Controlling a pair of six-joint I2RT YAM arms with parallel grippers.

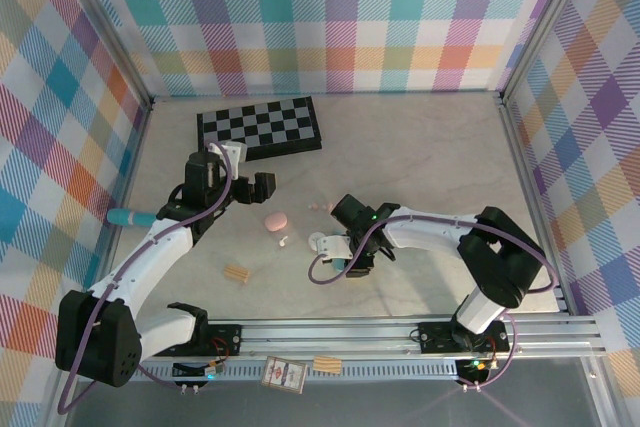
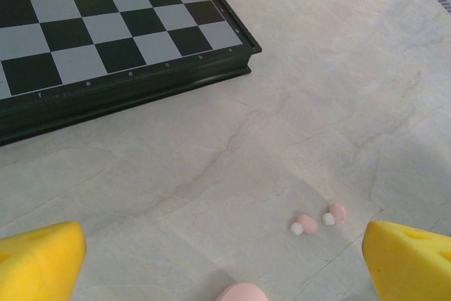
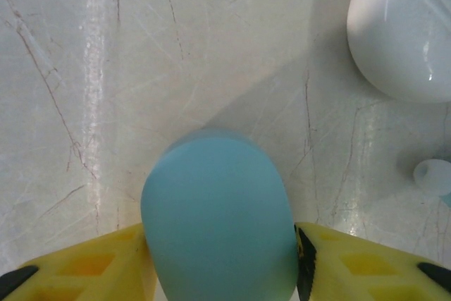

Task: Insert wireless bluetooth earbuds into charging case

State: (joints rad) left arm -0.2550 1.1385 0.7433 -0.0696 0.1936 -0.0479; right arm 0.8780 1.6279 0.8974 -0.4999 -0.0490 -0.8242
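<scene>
Pale desk (image 1: 420,147) below: my right gripper (image 3: 222,252) pinches the light blue case (image 3: 215,195), left gripper (image 2: 225,259) hangs spread near two pink earbuds (image 2: 305,225). This smooth round case can slip from my grip.

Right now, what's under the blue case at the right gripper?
Bare marble table shows around the blue case, which sits between the fingers of the right gripper. The patch directly beneath is covered by the case, so nothing there can be checked.
</scene>
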